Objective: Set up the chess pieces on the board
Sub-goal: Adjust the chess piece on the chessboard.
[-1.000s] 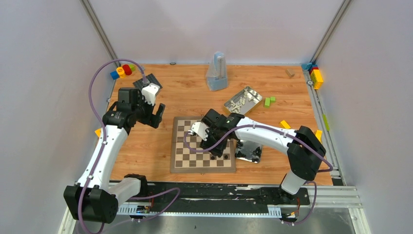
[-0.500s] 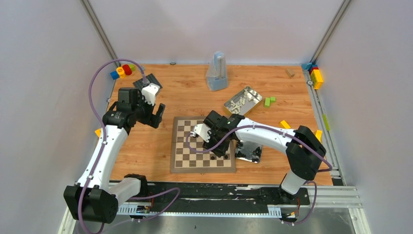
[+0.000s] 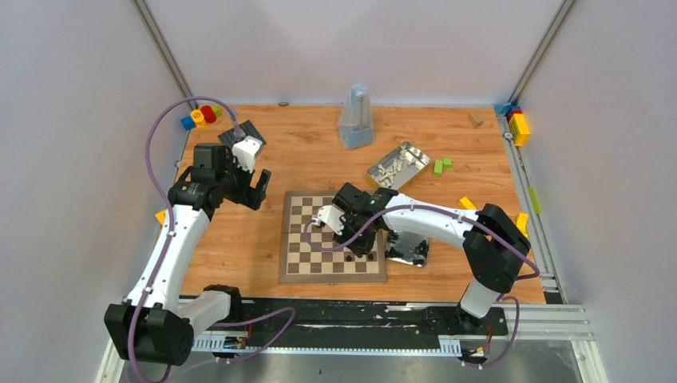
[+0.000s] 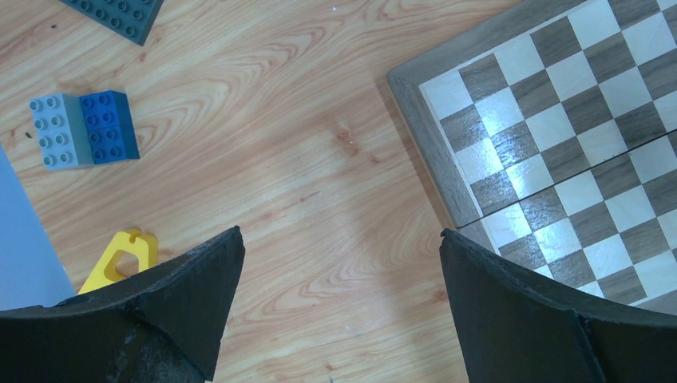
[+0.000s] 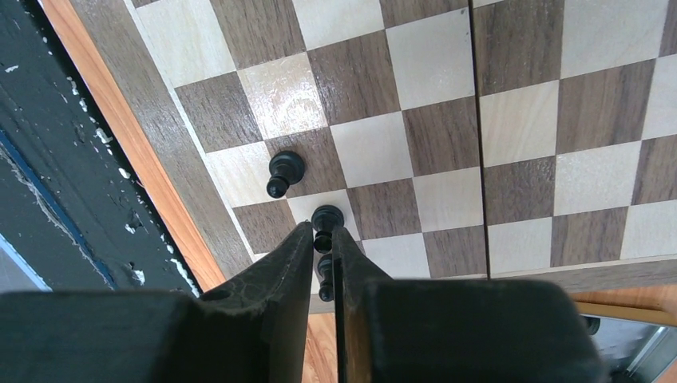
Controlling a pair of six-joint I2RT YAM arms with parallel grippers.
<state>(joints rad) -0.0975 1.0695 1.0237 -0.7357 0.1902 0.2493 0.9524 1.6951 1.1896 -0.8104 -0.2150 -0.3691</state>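
The checkered wooden board (image 3: 319, 239) lies mid-table and also shows in the right wrist view (image 5: 519, 120) and the left wrist view (image 4: 559, 136). My right gripper (image 5: 323, 231) is shut on a small black pawn (image 5: 326, 219) just above the board's near right corner squares. A second black piece (image 5: 324, 267) shows between the fingers below it. Another black pawn (image 5: 283, 171) stands on a square beside them. My left gripper (image 4: 339, 232) is open and empty over bare table left of the board. Cream pieces lie in a metal tin (image 3: 397, 163).
A second shiny tin (image 3: 409, 249) sits right of the board, partly under my right arm. A grey bag (image 3: 355, 120) stands at the back. Blue bricks (image 4: 84, 132), a yellow piece (image 4: 120, 255) and a dark studded plate (image 4: 112, 12) lie by my left gripper.
My right gripper has shifted slightly toward the board's near edge with the pawn in it. The left arm has not moved.
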